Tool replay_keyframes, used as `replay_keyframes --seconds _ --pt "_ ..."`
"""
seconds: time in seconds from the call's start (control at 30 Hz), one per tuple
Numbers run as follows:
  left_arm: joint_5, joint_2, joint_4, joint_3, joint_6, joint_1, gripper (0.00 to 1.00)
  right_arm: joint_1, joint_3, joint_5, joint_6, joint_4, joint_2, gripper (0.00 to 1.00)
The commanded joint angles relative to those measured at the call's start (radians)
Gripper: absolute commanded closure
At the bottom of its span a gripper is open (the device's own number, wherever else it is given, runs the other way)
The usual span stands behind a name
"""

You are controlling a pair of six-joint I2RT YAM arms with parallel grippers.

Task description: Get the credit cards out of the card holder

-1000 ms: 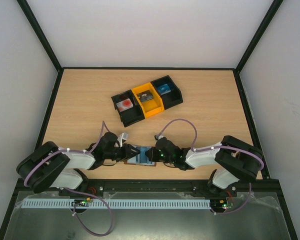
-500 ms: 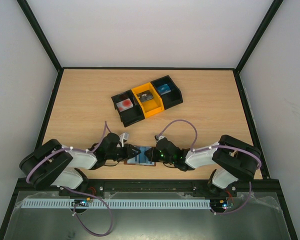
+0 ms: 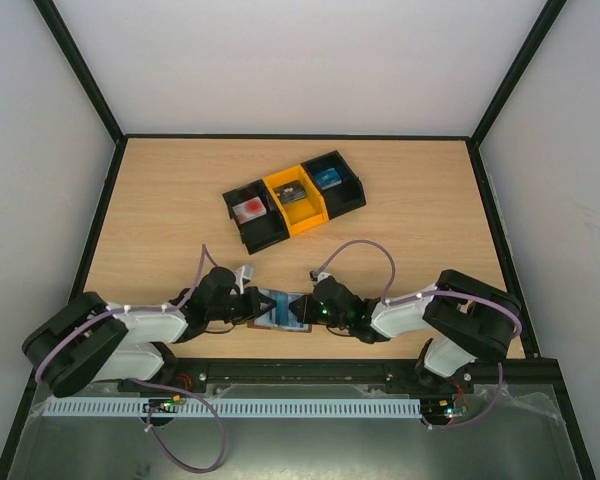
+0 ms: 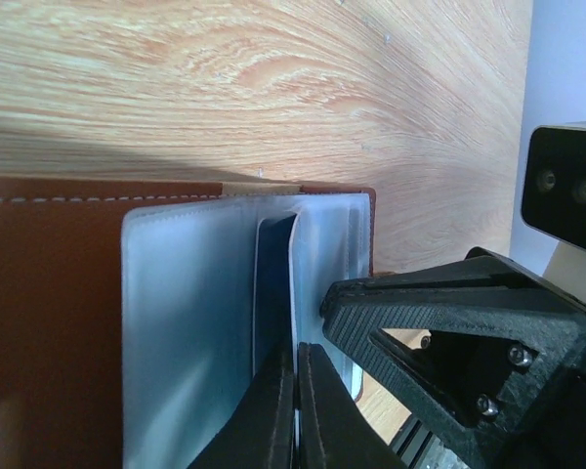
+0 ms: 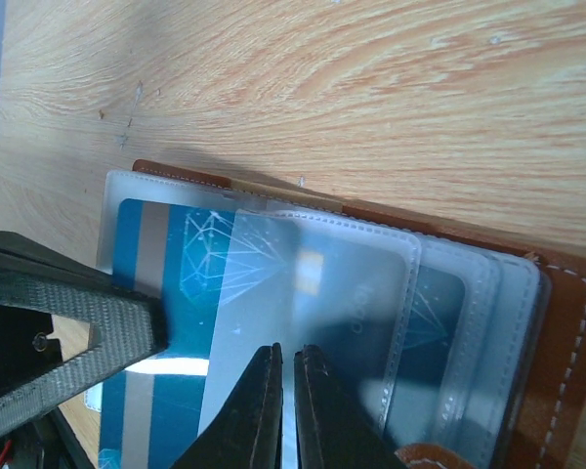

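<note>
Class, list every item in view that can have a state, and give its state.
Card holder, open, lying flat.
Blue card, partly out of its clear sleeve.
Left gripper, shut on the blue card's edge.
Right gripper, shut, tips on the clear sleeve.
Bins, open-topped, small items inside.

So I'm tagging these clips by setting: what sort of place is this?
Likely a lab test cell: a wooden table boxed in by plain white walls and a black frame, with small parts bins.
</note>
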Motion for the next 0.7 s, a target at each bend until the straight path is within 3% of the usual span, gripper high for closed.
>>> replay_keyframes --seconds 0.0,0.37,0.67 --pt "-0.059 -0.093 -0.150 0.005 0.026 0.005 0.97 0.015 -0.049 0.016 0.004 -0.162 0.049 0.92" --pt "-0.114 -0.302 -0.390 0.044 0.025 0.041 0.97 0.015 -0.004 0.028 -0.042 -0.212 -0.001 0.91" --pt "-0.113 -0.447 -0.557 0.136 0.046 0.055 0.97 0.017 0.062 0.108 -0.201 -0.328 -0.188 0.85"
